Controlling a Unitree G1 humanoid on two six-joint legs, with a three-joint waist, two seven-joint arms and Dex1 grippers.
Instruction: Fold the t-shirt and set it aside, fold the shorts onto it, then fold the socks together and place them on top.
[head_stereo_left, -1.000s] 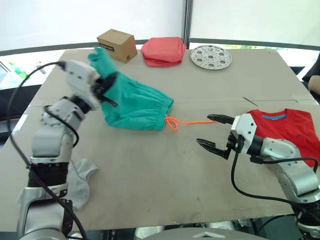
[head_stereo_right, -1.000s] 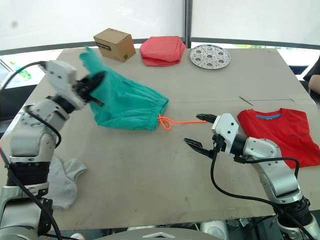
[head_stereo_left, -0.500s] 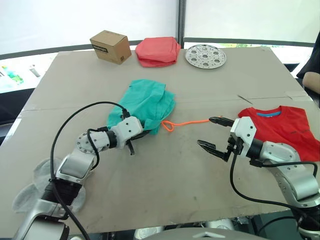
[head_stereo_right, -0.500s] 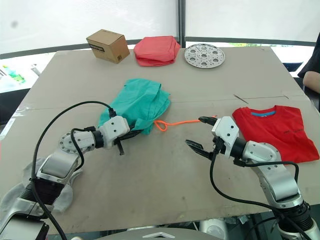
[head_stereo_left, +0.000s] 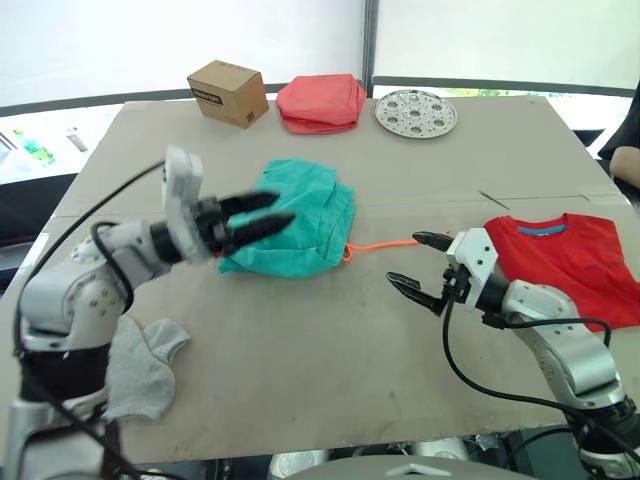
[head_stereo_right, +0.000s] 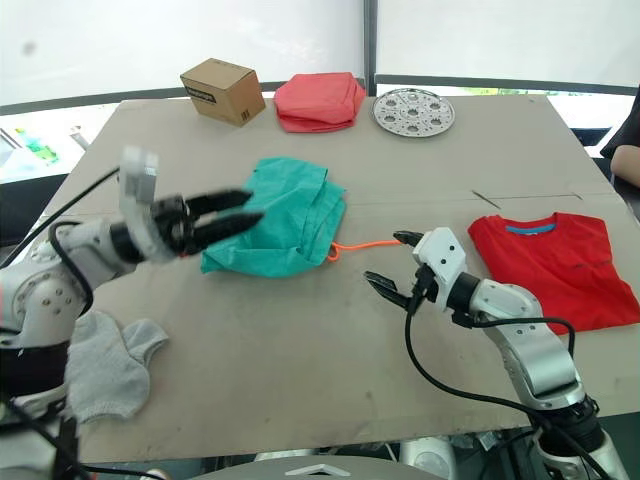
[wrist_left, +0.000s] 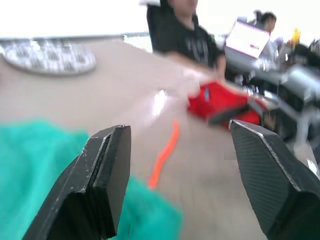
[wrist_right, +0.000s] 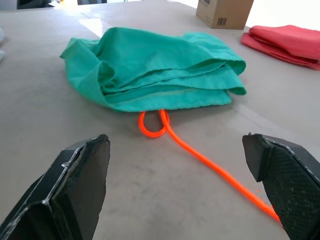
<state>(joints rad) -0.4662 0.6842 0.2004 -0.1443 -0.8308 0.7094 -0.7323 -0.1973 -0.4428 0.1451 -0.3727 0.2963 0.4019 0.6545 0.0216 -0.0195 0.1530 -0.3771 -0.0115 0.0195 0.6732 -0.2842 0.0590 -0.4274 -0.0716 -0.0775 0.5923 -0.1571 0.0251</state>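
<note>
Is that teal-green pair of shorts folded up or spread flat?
Folded. The teal-green shorts lie bunched in stacked layers, with the orange drawstring cord trailing out.

Crumpled teal shorts (head_stereo_left: 295, 218) mid-table

We are seeing teal-green shorts (head_stereo_left: 295, 225) trailing an orange drawstring (head_stereo_left: 385, 243), a plain bright red t-shirt (head_stereo_left: 570, 265) at right, light grey socks (head_stereo_left: 140, 355) near left, salmon-pink folded cloth (head_stereo_left: 322, 100) far.
</note>
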